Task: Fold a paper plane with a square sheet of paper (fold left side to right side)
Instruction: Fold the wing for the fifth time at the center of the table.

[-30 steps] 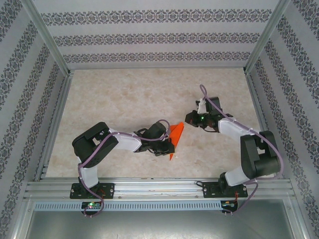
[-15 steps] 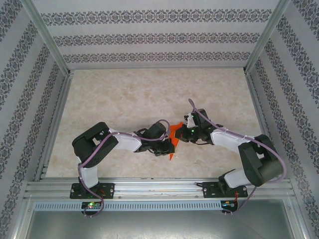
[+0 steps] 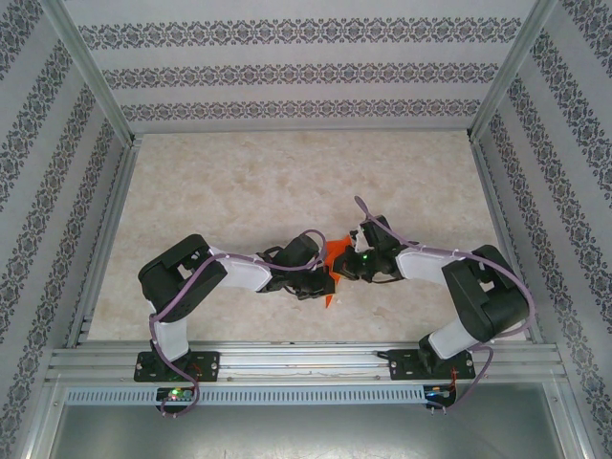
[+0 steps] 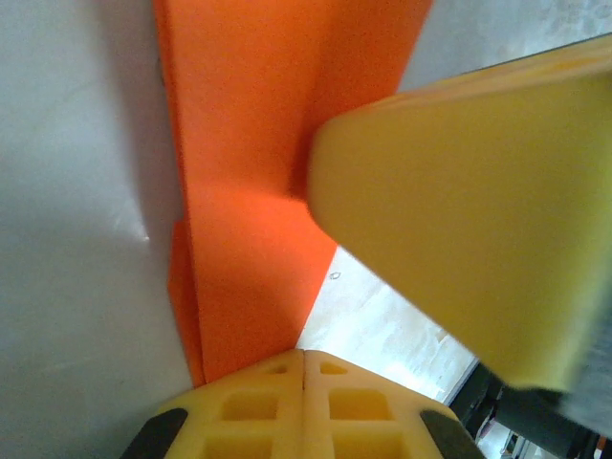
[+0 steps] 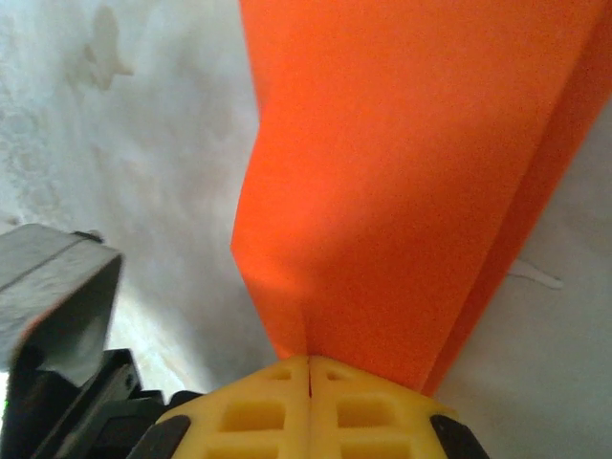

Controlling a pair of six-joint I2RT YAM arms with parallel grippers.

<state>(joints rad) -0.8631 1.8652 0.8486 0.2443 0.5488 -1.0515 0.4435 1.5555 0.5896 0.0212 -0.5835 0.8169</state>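
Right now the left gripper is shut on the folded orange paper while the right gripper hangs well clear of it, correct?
No. The right gripper is not clear: the right wrist view shows its jaws shut on the orange paper too. The left gripper is shut on it, as you say.

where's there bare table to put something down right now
Free: the far half of the table, up to the back wall; also a thin near-edge strip just in front of the orange paper. Crowded: near centre, where left tool and right tool meet on that paper.
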